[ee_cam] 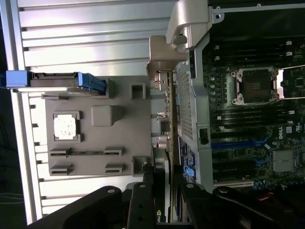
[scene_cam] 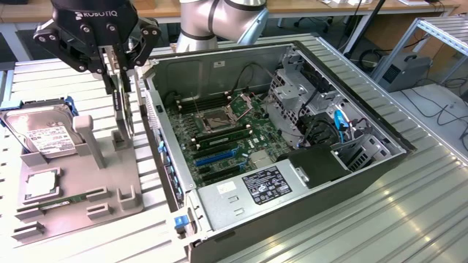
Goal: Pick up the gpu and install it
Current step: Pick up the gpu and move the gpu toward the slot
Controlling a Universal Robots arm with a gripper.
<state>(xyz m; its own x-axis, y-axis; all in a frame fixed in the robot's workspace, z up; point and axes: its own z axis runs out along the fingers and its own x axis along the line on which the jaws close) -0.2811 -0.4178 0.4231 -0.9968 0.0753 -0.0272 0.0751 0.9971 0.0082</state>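
Claw (scene_cam: 117,70) marked ROBOTIQ grips the gpu (scene_cam: 118,101) beside the computer case (scene_cam: 365,178).

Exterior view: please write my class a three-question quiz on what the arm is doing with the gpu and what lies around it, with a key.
1. Multiple choice: what is the gripper closed on? A) the hard drive B) the gpu C) the memory stick
2. Fill in: the grey tray holding the hard drive lies on the exterior view's ____ of the computer case.
3. True or false: the gpu is seated in a slot inside the computer case.

Key
1. B
2. left
3. False: it is held upright in the gripper, outside the case.
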